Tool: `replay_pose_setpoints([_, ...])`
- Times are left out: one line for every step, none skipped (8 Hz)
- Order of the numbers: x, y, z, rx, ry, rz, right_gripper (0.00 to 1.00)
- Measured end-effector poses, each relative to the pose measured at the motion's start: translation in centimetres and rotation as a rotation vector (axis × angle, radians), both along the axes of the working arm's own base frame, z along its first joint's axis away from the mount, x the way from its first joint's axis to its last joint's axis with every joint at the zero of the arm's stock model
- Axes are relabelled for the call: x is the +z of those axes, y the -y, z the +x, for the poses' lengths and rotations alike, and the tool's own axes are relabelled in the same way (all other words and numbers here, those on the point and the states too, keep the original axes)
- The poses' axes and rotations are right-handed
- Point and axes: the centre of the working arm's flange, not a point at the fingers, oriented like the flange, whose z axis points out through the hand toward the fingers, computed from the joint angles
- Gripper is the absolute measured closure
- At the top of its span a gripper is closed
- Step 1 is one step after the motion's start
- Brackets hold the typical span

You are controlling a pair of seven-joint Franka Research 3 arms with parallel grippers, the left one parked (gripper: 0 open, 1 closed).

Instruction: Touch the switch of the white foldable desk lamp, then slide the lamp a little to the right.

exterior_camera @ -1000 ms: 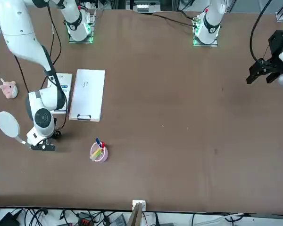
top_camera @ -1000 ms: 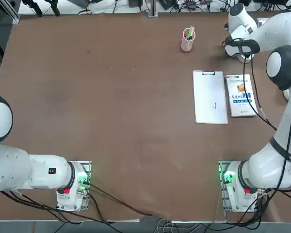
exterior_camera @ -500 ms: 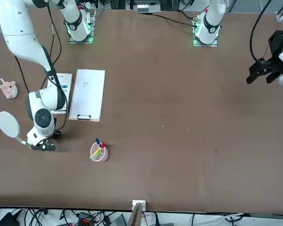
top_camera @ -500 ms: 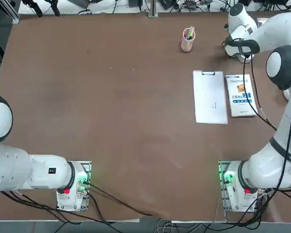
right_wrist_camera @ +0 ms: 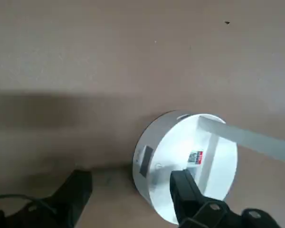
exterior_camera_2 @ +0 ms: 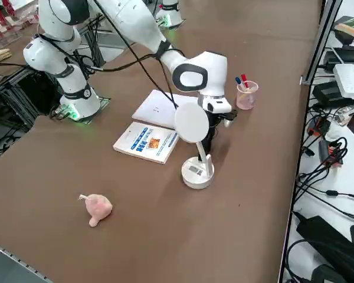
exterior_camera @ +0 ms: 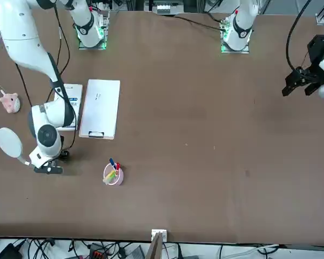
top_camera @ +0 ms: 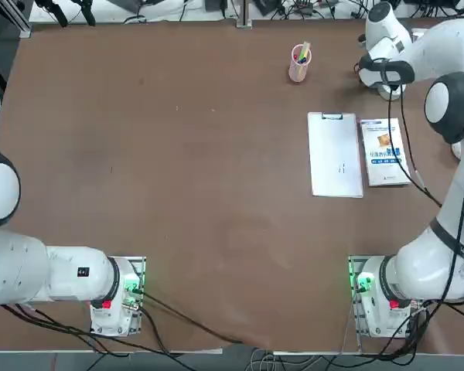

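Right gripper (right_wrist_camera: 130, 192), its fingers spread apart and grasping nothing, hovers close at the round base of the white foldable desk lamp (exterior_camera_2: 198, 172), which stands on the table (exterior_camera_2: 165, 247). Beyond lie the white-covered book (exterior_camera_2: 146, 142), the clipboard (top_camera: 335, 155) and the pink pen cup (top_camera: 300, 65).

A brown tabletop (exterior_camera_2: 183, 236) stands beside a white surface (exterior_camera_2: 336, 206) strewn with black cables (exterior_camera_2: 318, 171).
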Motion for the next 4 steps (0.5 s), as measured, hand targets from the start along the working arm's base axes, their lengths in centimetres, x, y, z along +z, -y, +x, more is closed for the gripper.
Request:
replay_pose_setpoints([0.77,0.2,0.22,0.0,-0.002,0.002,0.0])
replay_pose_setpoints([1.15,0.28,0.27,-0.003,-0.003,-0.001,0.0])
replay_pose_setpoints([1.15,0.31,0.26,-0.004,-0.004,-0.001,0.0])
replay_pose_setpoints([1.07,0.36,0.23,-0.006,-0.006,0.0,0.0])
